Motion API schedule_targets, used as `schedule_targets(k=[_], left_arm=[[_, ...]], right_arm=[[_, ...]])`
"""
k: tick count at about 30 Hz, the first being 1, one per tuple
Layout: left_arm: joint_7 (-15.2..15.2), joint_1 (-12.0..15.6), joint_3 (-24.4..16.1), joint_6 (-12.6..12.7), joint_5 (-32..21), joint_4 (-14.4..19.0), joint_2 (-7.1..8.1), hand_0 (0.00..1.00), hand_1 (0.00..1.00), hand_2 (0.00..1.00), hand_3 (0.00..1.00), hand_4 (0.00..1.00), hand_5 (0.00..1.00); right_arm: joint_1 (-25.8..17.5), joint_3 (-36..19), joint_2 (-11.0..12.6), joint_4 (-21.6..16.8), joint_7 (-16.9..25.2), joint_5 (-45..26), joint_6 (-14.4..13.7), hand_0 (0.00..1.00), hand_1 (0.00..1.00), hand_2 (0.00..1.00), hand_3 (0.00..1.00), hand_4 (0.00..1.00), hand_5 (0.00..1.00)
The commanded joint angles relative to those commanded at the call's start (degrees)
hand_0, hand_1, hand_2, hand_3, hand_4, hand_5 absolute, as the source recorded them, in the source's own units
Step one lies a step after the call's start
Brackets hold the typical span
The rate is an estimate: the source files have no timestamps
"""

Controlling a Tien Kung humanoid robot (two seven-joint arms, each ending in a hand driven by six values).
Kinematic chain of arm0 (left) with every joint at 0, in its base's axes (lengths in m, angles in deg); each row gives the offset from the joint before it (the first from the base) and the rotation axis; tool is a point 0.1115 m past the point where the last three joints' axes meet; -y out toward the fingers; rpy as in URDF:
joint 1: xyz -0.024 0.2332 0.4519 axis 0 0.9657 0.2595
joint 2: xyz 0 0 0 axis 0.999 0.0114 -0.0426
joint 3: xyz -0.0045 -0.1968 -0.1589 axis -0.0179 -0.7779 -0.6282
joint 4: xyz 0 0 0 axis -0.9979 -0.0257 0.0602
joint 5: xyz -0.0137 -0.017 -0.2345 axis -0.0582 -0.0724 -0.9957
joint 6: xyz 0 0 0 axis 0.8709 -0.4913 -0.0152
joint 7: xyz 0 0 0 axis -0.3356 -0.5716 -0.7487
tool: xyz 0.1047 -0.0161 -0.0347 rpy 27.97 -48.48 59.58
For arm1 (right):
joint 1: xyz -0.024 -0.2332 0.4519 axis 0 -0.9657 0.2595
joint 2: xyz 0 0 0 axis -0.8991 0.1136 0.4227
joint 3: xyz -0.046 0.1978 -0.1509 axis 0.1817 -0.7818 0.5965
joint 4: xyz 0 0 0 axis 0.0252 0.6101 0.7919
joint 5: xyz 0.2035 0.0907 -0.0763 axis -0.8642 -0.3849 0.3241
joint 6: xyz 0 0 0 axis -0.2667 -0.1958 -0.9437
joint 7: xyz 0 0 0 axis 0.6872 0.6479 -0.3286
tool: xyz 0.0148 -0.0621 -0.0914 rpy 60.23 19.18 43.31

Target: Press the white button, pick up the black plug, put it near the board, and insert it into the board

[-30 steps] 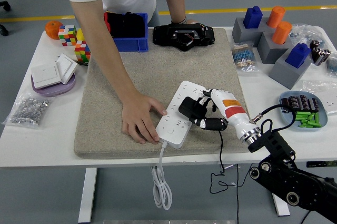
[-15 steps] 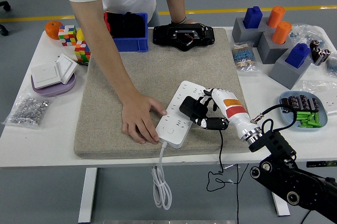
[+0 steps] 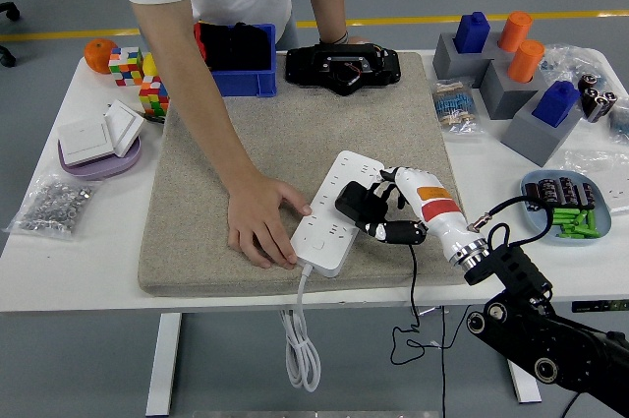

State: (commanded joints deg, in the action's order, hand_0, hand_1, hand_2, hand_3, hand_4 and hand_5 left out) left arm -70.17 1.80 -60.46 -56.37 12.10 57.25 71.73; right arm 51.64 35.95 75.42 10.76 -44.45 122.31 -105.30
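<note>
Black plug [image 3: 360, 204] sits clamped in the fingers of the right hand [image 3: 393, 209], right over the white power board [image 3: 339, 211], at its right side. A person's hand [image 3: 257, 227] presses flat on the board's left end. The board lies on a grey mat [image 3: 295, 133] covering the white surface [image 3: 59, 241]; beyond it the floor is grey with a yellow line.

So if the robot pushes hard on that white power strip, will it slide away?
Probably not. A person's hand presses the power strip down on the grey mat, which looks grippy. It seems stiff, so it shouldn't bend while the right hand holds the black plug on it.
</note>
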Motion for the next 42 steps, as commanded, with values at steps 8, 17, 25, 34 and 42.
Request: schedule_targets(k=[8,17,25,34,42], left_arm=[[0.1,-0.1,0.1,0.0,-0.2,0.0,0.04,0.705,0.664,0.585,0.675,0.663,0.257],[0.0,0.0,0.1,0.0,-0.3,0.0,-0.02,0.705,0.664,0.586,0.676,0.664,0.258],[0.0,-0.1,0.1,0.0,-0.3,0.0,0.00,0.704,0.664,0.587,0.676,0.664,0.258],[0.0,0.0,0.1,0.0,-0.2,0.0,-0.08,0.705,0.665,0.586,0.676,0.664,0.257],[0.0,-0.1,0.0,0.0,0.0,0.0,-0.10,0.705,0.665,0.586,0.676,0.664,0.258]], right_arm=[[0.0,-0.1,0.1,0.1,0.1,0.0,-0.1,0.288,0.267,0.292,0.434,0.730,0.002],[0.0,-0.4,-0.2,1.2,0.4,0.3,-0.4,0.294,0.271,0.296,0.432,0.735,0.002],[0.0,-0.4,0.1,1.2,0.3,0.1,-0.2,0.295,0.273,0.296,0.432,0.735,0.002],[-0.2,-0.1,0.1,0.9,0.8,-0.4,-0.8,0.306,0.298,0.339,0.456,0.797,0.002],[-0.2,-0.1,0.2,0.8,0.9,-0.6,-1.0,0.309,0.309,0.355,0.463,0.838,0.002]])
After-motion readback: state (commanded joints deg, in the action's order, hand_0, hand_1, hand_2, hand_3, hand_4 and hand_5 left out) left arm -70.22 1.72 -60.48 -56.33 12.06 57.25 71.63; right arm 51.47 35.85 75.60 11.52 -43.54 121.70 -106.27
